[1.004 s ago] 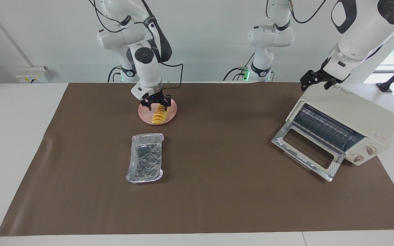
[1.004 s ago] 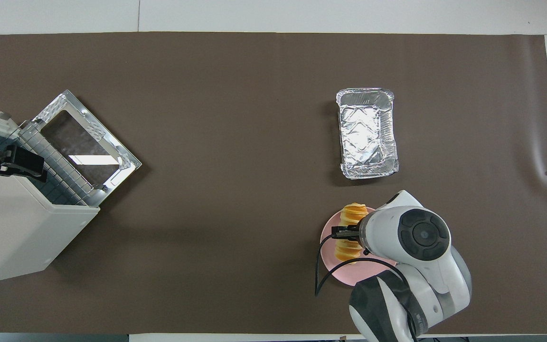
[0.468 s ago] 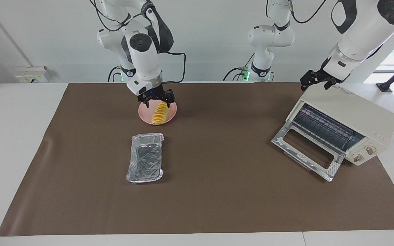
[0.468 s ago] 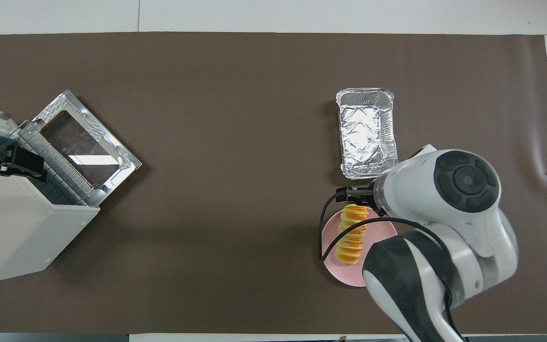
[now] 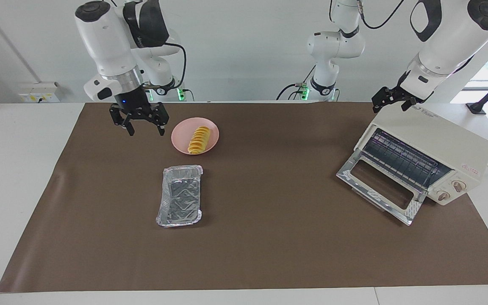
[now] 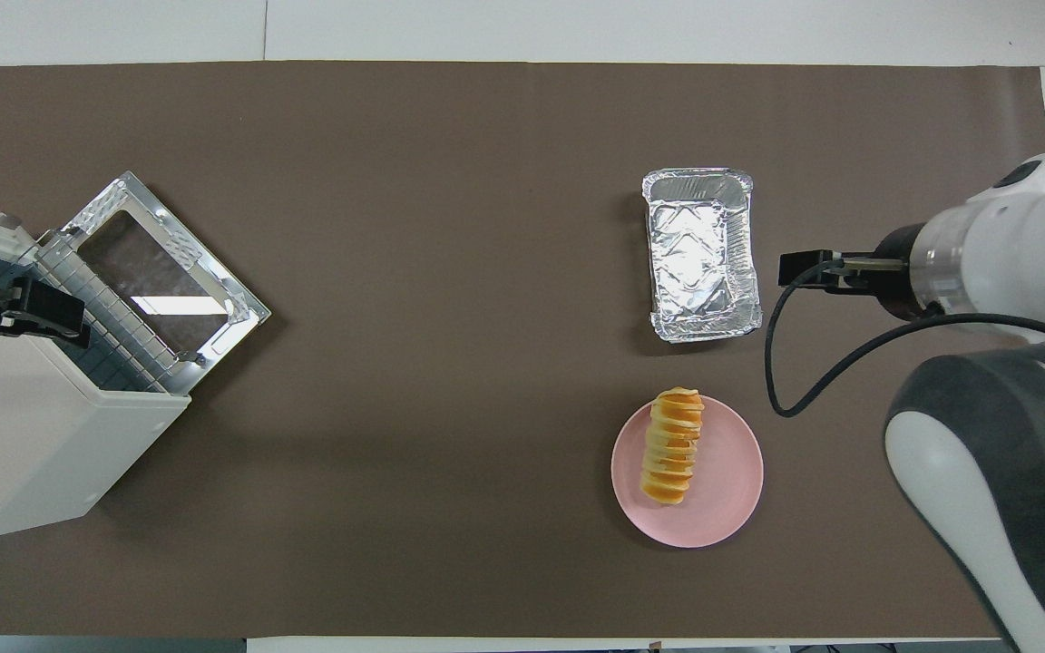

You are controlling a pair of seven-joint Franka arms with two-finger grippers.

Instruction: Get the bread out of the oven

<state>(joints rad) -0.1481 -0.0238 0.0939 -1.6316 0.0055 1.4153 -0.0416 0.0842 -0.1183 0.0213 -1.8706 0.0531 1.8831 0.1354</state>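
Lying on the pink plate (image 5: 210, 127) at upper centre-left of the facing view, the bread (image 5: 197, 140) is free of the oven (image 5: 428, 154), whose door hangs open at right. Right tool (image 5: 142, 126) hovers spread wide, holding nothing, beside the plate. Left tool (image 5: 393, 100) waits open over the oven's top.

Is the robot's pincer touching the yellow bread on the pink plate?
Apart. In the facing view the right pincer hangs open over bare mat beside the plate, with a plain gap to the bread.
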